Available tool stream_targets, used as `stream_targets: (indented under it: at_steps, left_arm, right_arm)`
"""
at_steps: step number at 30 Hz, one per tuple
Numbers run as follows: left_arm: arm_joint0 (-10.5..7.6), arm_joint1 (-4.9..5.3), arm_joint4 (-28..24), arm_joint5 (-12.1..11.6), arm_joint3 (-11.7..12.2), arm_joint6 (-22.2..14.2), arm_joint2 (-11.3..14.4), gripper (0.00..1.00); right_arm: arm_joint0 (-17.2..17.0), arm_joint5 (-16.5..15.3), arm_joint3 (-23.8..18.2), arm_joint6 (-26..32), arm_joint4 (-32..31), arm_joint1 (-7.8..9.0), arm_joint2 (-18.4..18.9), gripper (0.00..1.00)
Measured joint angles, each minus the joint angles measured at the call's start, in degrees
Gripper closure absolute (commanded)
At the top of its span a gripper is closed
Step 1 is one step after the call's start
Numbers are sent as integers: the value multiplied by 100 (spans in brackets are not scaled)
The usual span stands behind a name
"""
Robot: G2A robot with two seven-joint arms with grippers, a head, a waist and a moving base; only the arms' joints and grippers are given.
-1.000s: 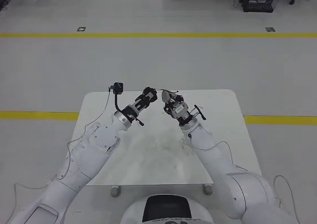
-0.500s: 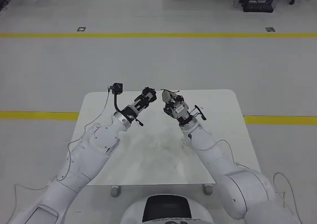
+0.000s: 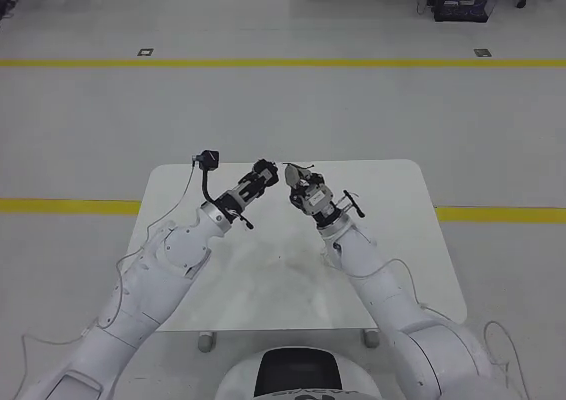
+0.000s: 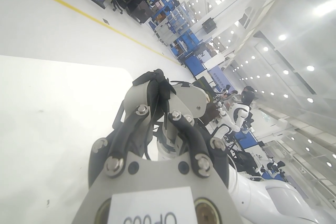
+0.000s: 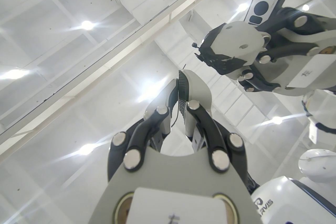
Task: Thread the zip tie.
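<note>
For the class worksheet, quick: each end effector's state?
Left end effector: closed on the thin black plastic zip tie.
Right end effector: closed on the same tie's tail.

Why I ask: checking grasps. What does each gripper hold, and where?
Right gripper pinches the zip tie by its strap near the tip; left gripper seemingly grips the head end.
</note>
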Motion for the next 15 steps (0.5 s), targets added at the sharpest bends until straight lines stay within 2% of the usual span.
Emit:
stream_targets:
  at_steps: [15]
  left_arm:
    - [65, -24, 51, 0, -70, -38, -18, 100]
  right_arm:
    - [-172, 0, -368, -282, 512, 164, -476, 100]
